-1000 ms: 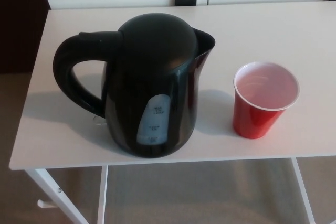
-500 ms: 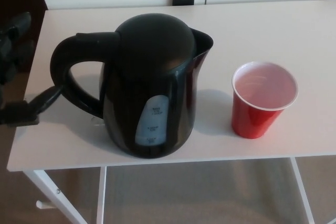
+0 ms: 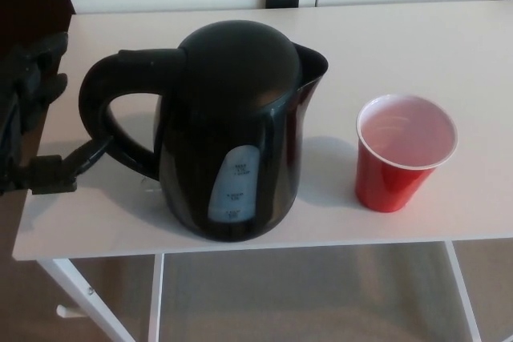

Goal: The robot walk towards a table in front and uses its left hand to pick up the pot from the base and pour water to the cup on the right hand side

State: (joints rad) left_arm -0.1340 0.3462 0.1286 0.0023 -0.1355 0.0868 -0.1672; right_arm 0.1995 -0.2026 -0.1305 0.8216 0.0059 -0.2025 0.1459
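The black pot [image 3: 232, 130] stands upright on the white table [image 3: 417, 46], near its front edge, with its handle [image 3: 108, 110] pointing left and its spout pointing right. A pale window [image 3: 235, 183] on its front has small marks too tiny to read. The red cup [image 3: 403, 152] stands well apart to the right. The left hand [image 3: 36, 122] is at the table's left edge, fingers spread apart, holding nothing; one finger reaches close to the handle.
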